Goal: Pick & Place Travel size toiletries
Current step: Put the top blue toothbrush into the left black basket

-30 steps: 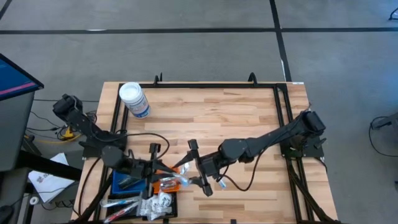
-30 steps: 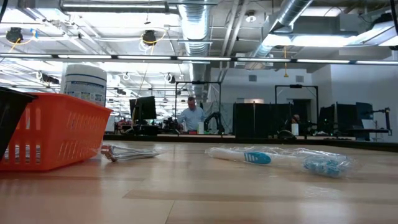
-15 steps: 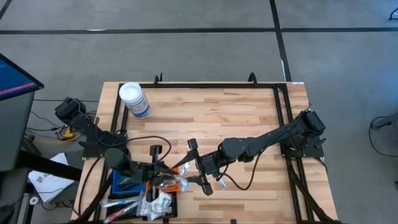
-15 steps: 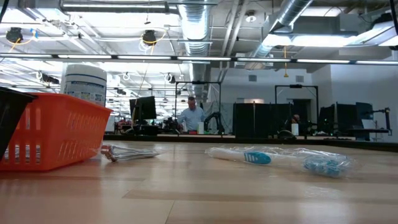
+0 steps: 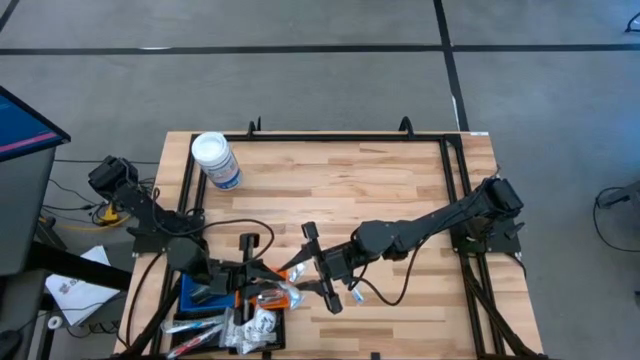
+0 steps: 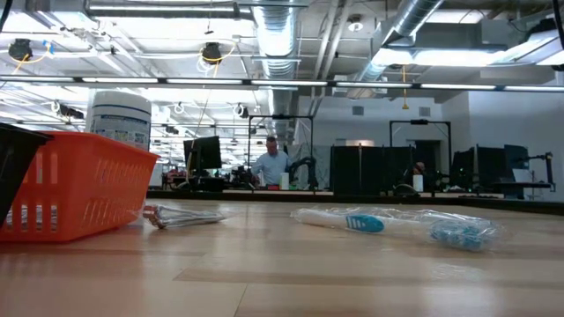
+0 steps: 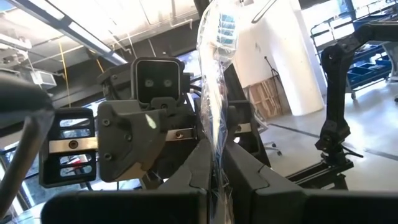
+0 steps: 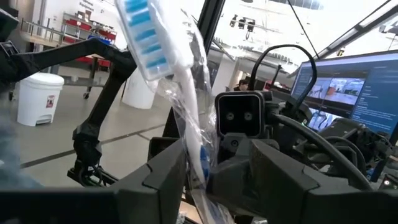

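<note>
Both arms reach toward the table's near middle. The left gripper (image 5: 262,272) is clamped shut. The right gripper (image 5: 312,268) faces it, fingers closing.

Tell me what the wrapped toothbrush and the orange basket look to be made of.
The toothbrush looks like white plastic with blue bristles, sealed in a thin, crinkly clear film that glints; both claws meet at it. The orange basket looks like rigid moulded plastic, matte, with slotted walls. The table looks like pale jointed wood strips.
</note>
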